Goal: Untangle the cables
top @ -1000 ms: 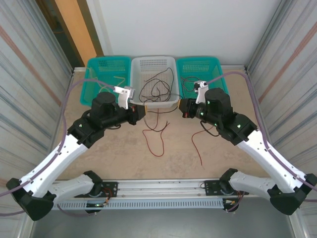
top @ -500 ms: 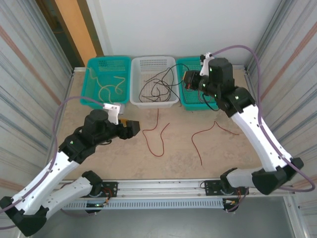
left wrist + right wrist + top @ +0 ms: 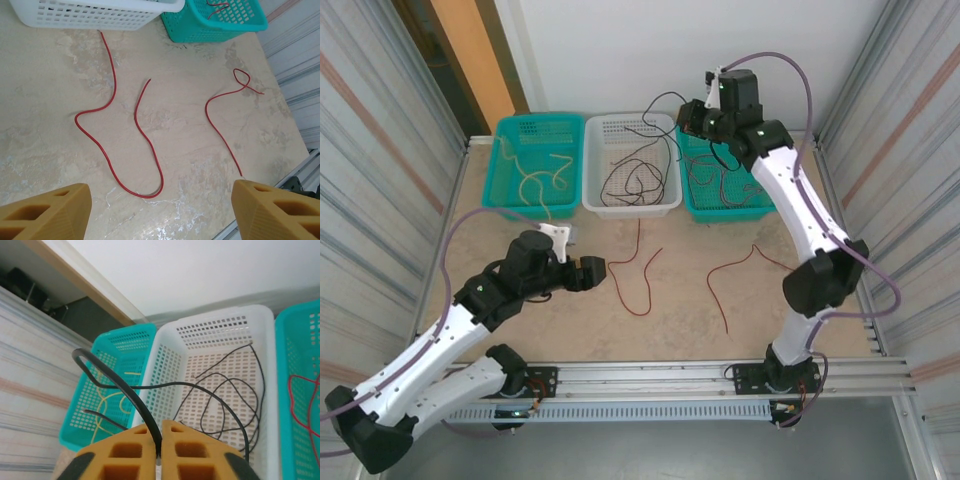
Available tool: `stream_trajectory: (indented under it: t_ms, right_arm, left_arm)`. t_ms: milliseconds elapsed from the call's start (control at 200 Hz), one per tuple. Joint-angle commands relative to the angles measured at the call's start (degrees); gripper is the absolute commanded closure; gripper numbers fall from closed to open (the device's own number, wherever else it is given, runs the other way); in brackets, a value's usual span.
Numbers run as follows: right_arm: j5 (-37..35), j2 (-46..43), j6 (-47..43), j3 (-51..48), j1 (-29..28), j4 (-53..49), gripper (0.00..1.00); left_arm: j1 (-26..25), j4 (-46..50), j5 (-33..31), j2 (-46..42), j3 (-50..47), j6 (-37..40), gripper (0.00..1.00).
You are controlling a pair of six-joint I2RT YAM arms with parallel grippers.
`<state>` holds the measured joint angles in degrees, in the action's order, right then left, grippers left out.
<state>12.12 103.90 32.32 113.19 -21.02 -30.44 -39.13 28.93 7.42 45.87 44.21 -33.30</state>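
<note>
A black cable (image 3: 125, 390) is pinched between the nearly closed fingers of the right gripper (image 3: 160, 439), high above the white basket (image 3: 630, 210) of black cables. Red cables (image 3: 136, 112) lie on the table (image 3: 50, 75) below the left gripper (image 3: 160, 210), which is spread wide and empty.

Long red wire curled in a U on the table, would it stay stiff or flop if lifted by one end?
Probably floppy: the long red wire lies in loose bends flat on the marbled tabletop. Likely light, being so thin. It may hold some curl, as the thin black wire pinched in the right fingers arches rather than hangs limp.
</note>
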Motion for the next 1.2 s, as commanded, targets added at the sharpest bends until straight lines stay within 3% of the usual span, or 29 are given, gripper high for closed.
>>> stream_trajectory:
  t_ms: [0, 140, 261, 391, 561, 777, 1007, 1193]
  right_arm:
    - [3.8, 5.6, 0.0, 3.8, -0.2, -1.1, 0.70]
    - [4.3, 7.9, 0.5, 2.4, -0.5, -2.3, 0.48]
    - [2.2, 3.2, -0.6, -5.2, -1.7, -0.8, 0.50]
    - [-1.1, -7.4, 0.5, -21.1, -2.5, 1.9, 0.52]
    - [-12.4, -23.9, 4.6, -42.5, -3.8, 0.9, 0.50]
    - [-19.3, -38.4, 11.1, -62.5, -0.5, -3.1, 0.44]
    - [-10.6, -40.0, 12.4, -71.1, 9.3, -0.1, 0.43]
    - [-4.4, -31.3, 12.5, -72.2, 13.3, 7.8, 0.47]
  left_arm:
    - [-0.3, -1.3, -0.5, -0.3, -0.6, -0.8, 0.25]
    - [-0.3, -1.4, -0.6, 0.1, -0.4, -1.0, 0.24]
    - [-0.3, 0.7, -0.8, 0.9, 1.7, 0.1, 0.24]
    - [-0.4, 2.0, -1.7, 1.3, 3.5, 0.3, 0.26]
    - [-0.4, 0.5, -0.5, 2.1, 4.4, -1.2, 0.28]
    - [-0.7, -2.2, 1.2, 4.9, 4.3, -2.9, 0.31]
    - [-1.6, -4.0, 2.4, 7.1, 4.5, -3.3, 0.33]
    - [-1.6, -4.1, 2.5, 7.6, 5.1, -2.9, 0.34]
